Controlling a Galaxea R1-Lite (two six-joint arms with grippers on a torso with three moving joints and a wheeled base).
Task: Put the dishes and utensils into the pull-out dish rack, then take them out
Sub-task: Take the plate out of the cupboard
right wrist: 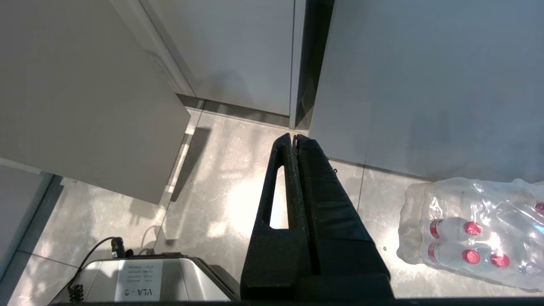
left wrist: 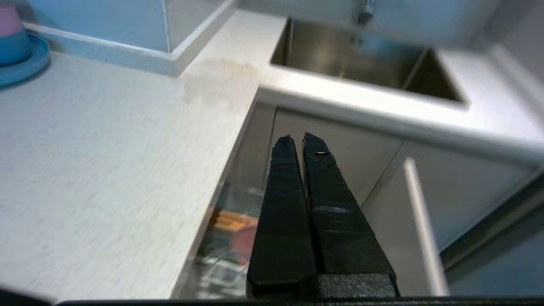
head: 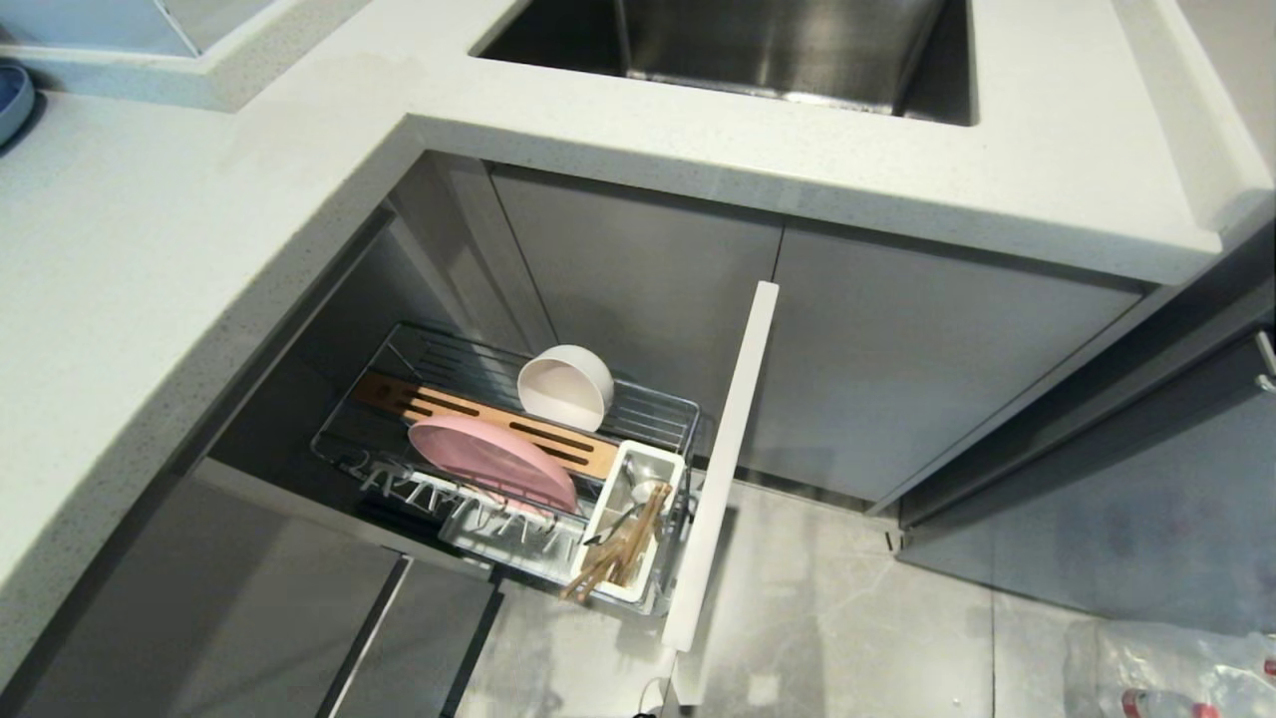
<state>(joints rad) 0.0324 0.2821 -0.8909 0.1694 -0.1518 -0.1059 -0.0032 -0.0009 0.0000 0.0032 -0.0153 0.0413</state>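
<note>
The pull-out dish rack (head: 658,399) stands pulled out below the counter, its pale front panel (head: 723,459) on the right. In it a pink plate (head: 488,461) leans on the wire pegs. A white bowl (head: 565,387) lies on its side behind the wooden insert (head: 449,409). Chopsticks (head: 623,550) and a grey spoon (head: 616,521) stand in the white caddy (head: 603,509). My left gripper (left wrist: 296,140) is shut and empty, above the counter's edge with the rack (left wrist: 221,250) blurred below. My right gripper (right wrist: 294,138) is shut and empty, low over the floor.
A steel sink (head: 758,45) is set in the white counter (head: 150,279). Stacked pink and blue bowls on a blue plate (left wrist: 19,55) stand at the counter's far left. A shrink-wrapped pack of bottles (right wrist: 476,229) lies on the floor at right. Grey cabinet fronts (head: 897,339) stand behind the rack.
</note>
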